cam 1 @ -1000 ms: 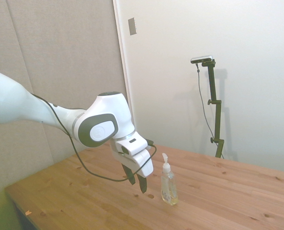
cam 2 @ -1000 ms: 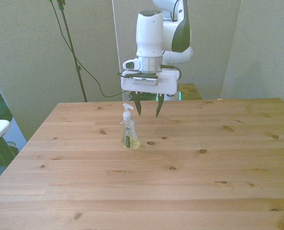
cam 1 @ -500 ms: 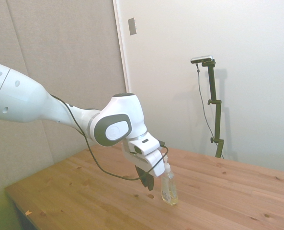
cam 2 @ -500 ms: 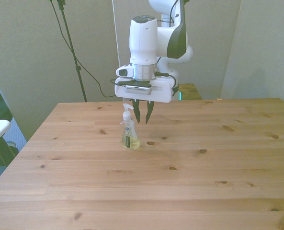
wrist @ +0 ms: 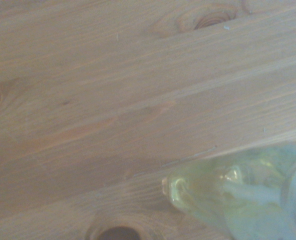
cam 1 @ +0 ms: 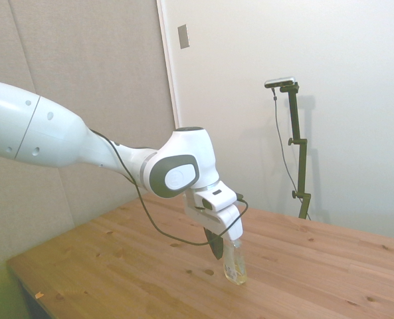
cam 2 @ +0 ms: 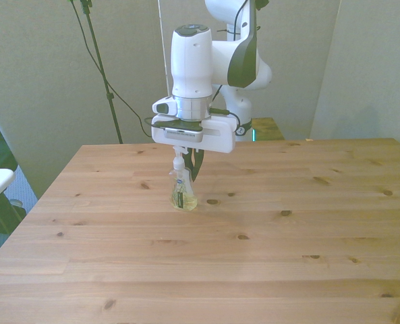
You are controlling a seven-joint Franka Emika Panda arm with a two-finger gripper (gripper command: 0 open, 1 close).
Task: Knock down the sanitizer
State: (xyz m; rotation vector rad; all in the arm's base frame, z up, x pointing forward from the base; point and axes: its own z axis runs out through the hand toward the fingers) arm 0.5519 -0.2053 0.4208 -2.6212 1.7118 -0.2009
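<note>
The pincer (cam 2: 193,164) had closed in on the sanitizer (cam 2: 183,189) over the last second, sliding from the front view's right until its dark fingers stood against the neck of the bottle, just behind the white pump. In the side view the pincer (cam 1: 217,248) sat at lower centre of the frame, pressed to the top of the sanitizer (cam 1: 235,264), which stood upright on its base on the table (cam 1: 303,279). That put the push at the start: contact looked made, the topple not yet done. The fingers had drawn nearly together and held nothing. The wrist view showed the sanitizer (wrist: 237,200) close up, blurred. Its pale label carried print too small to read.
</note>
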